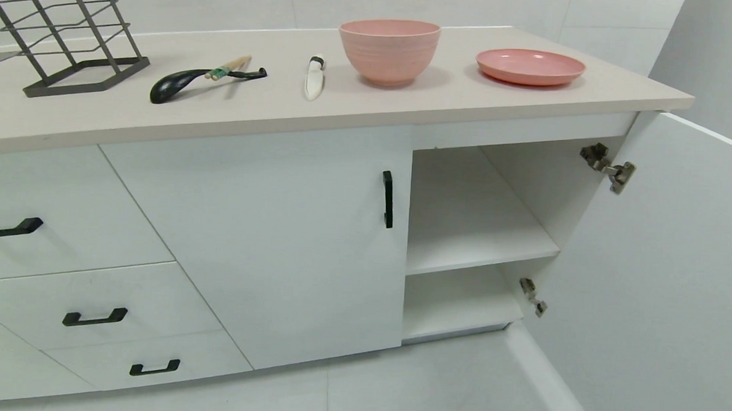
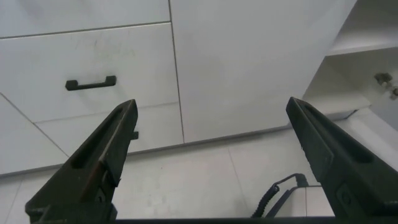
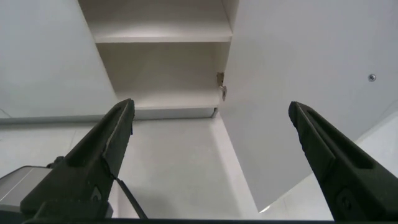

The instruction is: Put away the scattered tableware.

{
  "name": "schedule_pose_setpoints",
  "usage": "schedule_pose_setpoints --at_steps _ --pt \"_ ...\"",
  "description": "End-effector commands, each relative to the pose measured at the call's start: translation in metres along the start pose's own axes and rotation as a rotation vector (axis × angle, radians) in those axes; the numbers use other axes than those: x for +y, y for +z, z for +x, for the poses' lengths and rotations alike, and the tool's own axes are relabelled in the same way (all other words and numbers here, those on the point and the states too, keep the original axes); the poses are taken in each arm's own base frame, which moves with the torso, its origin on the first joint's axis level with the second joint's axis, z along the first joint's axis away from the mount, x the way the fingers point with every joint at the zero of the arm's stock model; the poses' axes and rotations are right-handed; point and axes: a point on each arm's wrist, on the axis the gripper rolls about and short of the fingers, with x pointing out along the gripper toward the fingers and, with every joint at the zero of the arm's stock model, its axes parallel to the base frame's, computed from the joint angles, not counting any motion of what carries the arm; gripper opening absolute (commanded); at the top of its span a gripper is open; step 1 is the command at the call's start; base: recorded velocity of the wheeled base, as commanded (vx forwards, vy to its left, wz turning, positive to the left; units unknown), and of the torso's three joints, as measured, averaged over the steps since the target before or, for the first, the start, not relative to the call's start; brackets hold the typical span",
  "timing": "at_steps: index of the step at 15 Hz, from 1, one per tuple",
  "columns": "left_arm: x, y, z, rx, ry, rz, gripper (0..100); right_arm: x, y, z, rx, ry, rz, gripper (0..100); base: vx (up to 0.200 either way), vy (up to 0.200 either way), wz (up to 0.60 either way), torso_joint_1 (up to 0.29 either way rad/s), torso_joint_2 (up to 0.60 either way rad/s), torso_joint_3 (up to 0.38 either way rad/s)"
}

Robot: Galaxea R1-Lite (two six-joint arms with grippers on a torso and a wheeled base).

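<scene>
- The left gripper (image 2: 211, 106) and right gripper (image 3: 211, 104) are held low, fingers spread wide, empty.
- The ribbed pink bowl (image 1: 389, 49) and flat pink plate (image 1: 530, 66) are set on the beige countertop (image 1: 407, 102) above, judged nearer the right arm.

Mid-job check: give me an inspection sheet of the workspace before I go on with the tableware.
surface: countertop, tableware spread along it.
job's things: black spoon with chopsticks against its handle; white utensil; pink bowl upright; pink plate, apart from the bowl.
clutter: wire rack at the counter's left end.
claws: left claw open, low before the drawers; right claw open, facing the open cabinet.
cables: nothing seen on the countertop.
surroundings: cabinet door swung open, two shelves showing; drawers shut.
</scene>
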Motion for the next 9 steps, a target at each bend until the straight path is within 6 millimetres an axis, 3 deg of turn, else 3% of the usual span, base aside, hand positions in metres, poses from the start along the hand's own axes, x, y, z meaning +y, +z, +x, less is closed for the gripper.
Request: schedule_pose_setpoints --at_steps 1,7,9 --pt "0.0 -0.0001 0.0002 0.003 0.001 -0.001 100 -0.0001 0.0 0.0001 0.002 0.0 0.0 100 0.0 0.0 0.0 0.0 0.0 0.0" --pt "0.0001 -0.0001 0.0002 0.003 0.001 -0.003 100 -0.0011 -0.0001 0.0001 0.006 -0.046 0.014 100 0.0 0.0 0.0 0.0 0.0 0.0" --pt "0.0 -0.0001 0.0002 0.003 0.003 -0.003 100 -0.0011 -0.0001 0.0001 0.006 -0.047 0.016 100 0.0 -0.2 0.0 0.002 0.0 0.005"
